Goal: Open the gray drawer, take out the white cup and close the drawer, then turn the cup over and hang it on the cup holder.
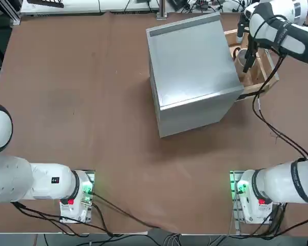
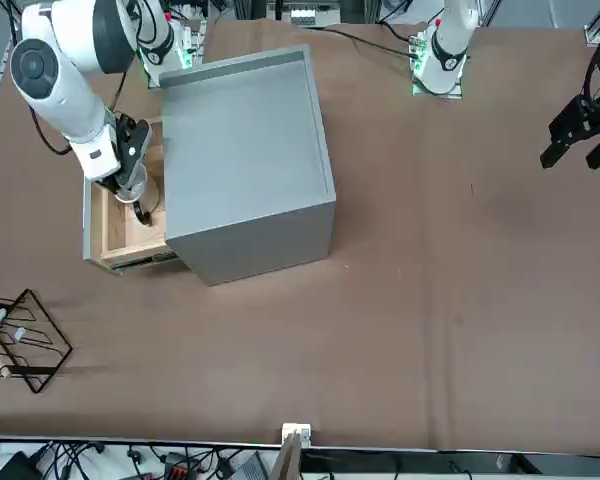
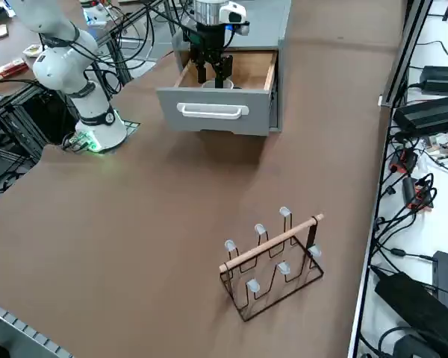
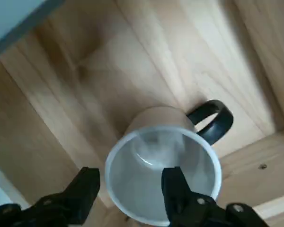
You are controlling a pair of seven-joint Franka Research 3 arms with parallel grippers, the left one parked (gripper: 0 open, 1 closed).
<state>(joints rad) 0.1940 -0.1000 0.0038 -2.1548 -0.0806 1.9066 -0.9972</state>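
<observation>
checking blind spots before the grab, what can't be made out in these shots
- Cup: in the top view the right arm hides part of it; in the side view only its rim peeks past the right gripper.
- Grip: in the wrist view one finger is inside the rim, the other outside; contact cannot be told.
- Drawer: the wrist view shows only part of its floor.
- Cup holder: cut off by the front view's edge, absent from the top view.

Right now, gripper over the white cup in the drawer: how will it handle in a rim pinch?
The white cup looks glazed and rigid, so probably slippery. The right gripper straddles its rim, one finger inside, jaws open. The dark handle sits off-centre and may tilt it. Likely chips if dropped.
</observation>
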